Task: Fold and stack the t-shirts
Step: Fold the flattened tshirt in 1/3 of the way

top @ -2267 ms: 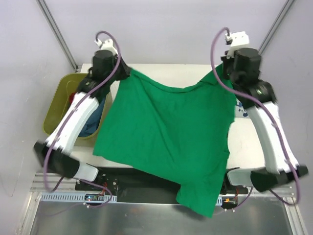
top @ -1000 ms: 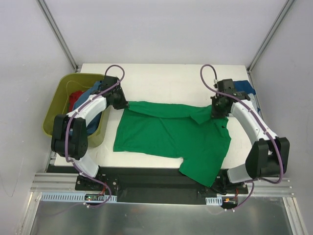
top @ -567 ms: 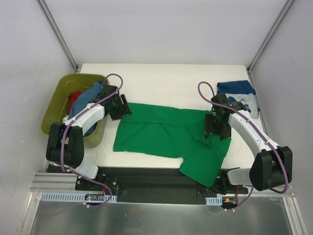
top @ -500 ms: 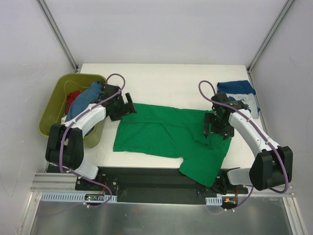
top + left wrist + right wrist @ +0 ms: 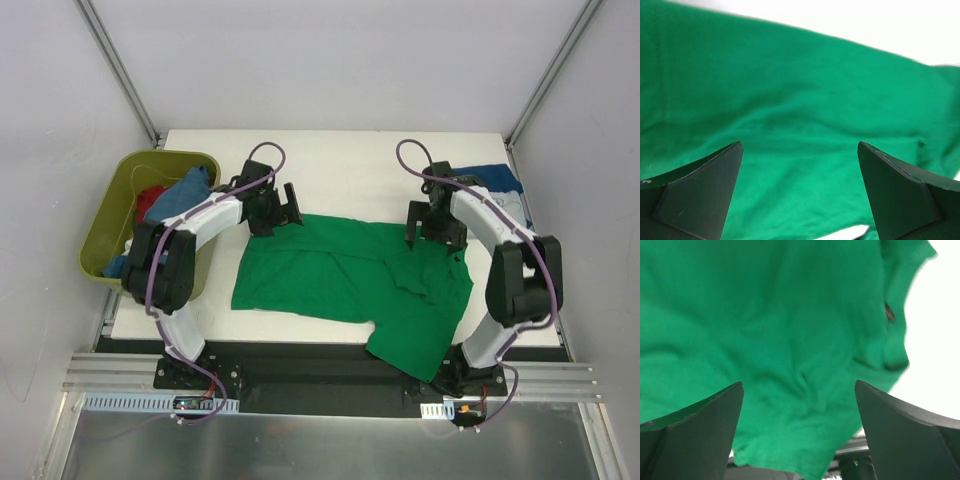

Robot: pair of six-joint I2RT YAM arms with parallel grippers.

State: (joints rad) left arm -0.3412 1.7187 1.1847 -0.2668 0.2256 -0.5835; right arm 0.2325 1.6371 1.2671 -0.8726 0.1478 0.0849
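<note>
The bright green t-shirt (image 5: 340,275) lies spread on the white table (image 5: 340,165), its upper edge folded over and one sleeve hanging past the near edge. My left gripper (image 5: 284,210) hovers open over the shirt's upper left corner, holding nothing. My right gripper (image 5: 420,230) stands open above the upper right part, also holding nothing. In the left wrist view green cloth (image 5: 790,100) fills the space beyond the left gripper (image 5: 799,146). The right wrist view shows wrinkled green cloth (image 5: 780,330) under the right gripper (image 5: 798,384). A navy t-shirt (image 5: 492,177) with a white print lies at the back right.
An olive-green tub (image 5: 104,228) stands at the table's left edge, holding a mid-blue shirt (image 5: 186,194) and a red one (image 5: 152,201). The black base rail (image 5: 300,362) runs along the near edge. Enclosure walls rise on both sides and at the back.
The green shirt, earlier held up by both grippers, came down onto the table. Both grippers let go of its upper edge, opened wide and are now much lower.
</note>
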